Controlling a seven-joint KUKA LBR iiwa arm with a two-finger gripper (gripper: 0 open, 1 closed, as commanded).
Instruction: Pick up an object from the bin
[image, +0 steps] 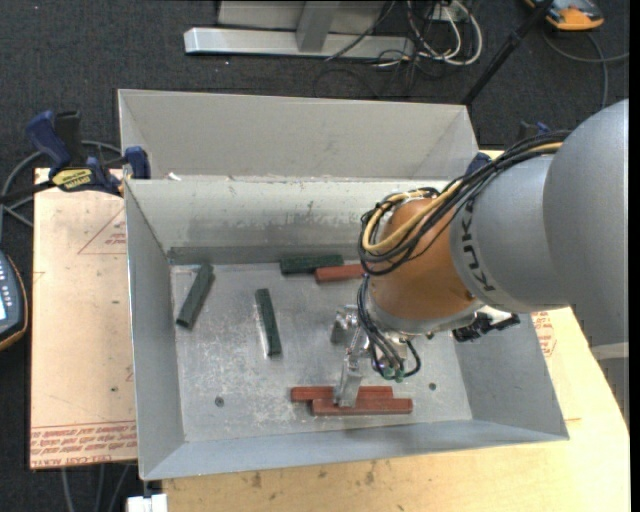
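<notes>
Red-brown bars (375, 405), two slim ones side by side and offset lengthwise, lie flat on the bin floor near the front wall, approx centre-right. Tip of the gripper (347, 390) is down right at them, at the spot where the two overlap. It's touching or v. close, can't say which. Open or closed: can't tell, since the tip reads as one thin metal piece from this angle and no bar shows clamped in it. Above the tip sits the wrist w/ orange cover (415, 275) and cable loops, then the big grey arm coming in from the right.

Rest of the bin (150, 330): a dark green bar (310, 265) and a lone red-brown bar (340, 272) lie end to end by the back wall. A second green bar (266, 322) is mid-floor and a third green bar (194, 296) is tilted at left. All are well apart from the gripper.

Step, as I judge it: grasp stage, nothing lifted yet.

Next move needs:
- Closing on one bar only, across its narrow side; the neighbour lies against it and could get pinched or dragged along.
- A straight lift, keeping clear of the front wall.

Risk: a grip near a bar's end, so it tips or slips out.
</notes>
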